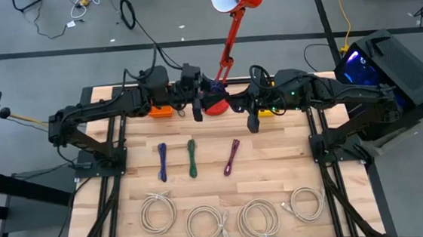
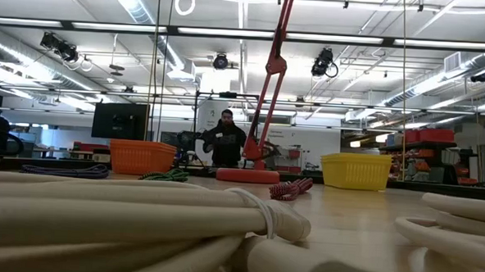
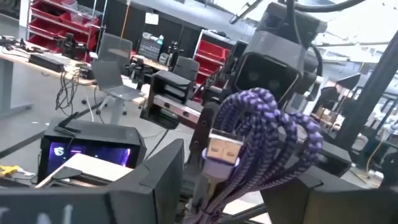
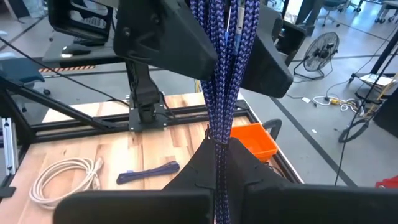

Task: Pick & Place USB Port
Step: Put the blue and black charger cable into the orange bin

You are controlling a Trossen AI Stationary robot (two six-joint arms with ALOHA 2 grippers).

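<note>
A purple braided USB cable bundle (image 3: 261,130), with a silver plug (image 3: 222,151) at its side, hangs in the air over the far middle of the table, above the red lamp base (image 1: 214,107). My right gripper (image 4: 217,152) is shut on it. My left gripper (image 3: 233,180) faces the right one and is open, one finger on each side of the bundle (image 4: 224,56). I cannot tell whether those fingers touch it. In the high view the two grippers meet, the left one (image 1: 204,100) and the right one (image 1: 231,102). Neither shows in the low view. My right gripper pinches the purple bundle (image 4: 217,134) between its two fingers. The strands run on past the fingertips toward my left gripper, along the fingers. The fingers come about level from the table's right side. The bundle is lifted clear of the table.
Blue (image 1: 163,161), green (image 1: 192,158) and maroon (image 1: 231,156) cable bundles lie mid-table. Several white cable coils (image 1: 205,223) lie along the near edge. An orange basket (image 1: 160,110) and a yellow basket (image 1: 271,110) flank the lamp base. A person (image 2: 224,139) stands beyond the table.
</note>
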